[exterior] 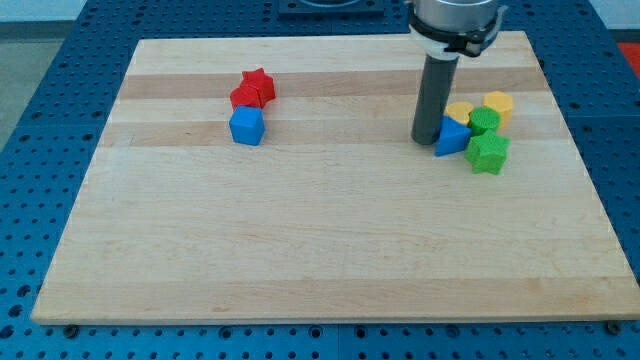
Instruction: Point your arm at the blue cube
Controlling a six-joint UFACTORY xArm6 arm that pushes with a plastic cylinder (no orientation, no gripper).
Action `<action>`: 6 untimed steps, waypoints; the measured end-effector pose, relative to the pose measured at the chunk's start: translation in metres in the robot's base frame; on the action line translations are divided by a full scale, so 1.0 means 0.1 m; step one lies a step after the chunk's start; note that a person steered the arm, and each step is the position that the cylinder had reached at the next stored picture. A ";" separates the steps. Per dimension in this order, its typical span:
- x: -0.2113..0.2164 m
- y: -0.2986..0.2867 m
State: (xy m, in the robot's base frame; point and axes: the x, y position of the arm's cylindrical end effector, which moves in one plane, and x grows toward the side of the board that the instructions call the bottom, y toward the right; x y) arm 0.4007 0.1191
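My tip [428,139] is a bare rod, nothing to open or close, touching the blue triangle [451,137]. The blue cube [246,127] sits far to its left; I'd slide straight across, stopping just short.

The arm enters from the view's top right, its grey wrist housing [452,22] cut off by the frame edge, and from it the straight dark rod [434,95] hangs upright, with my tip [428,139] resting at table height directly below the housing.
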 end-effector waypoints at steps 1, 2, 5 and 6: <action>0.00 0.08; 0.00 0.08; -0.17 -0.52; -0.28 -1.00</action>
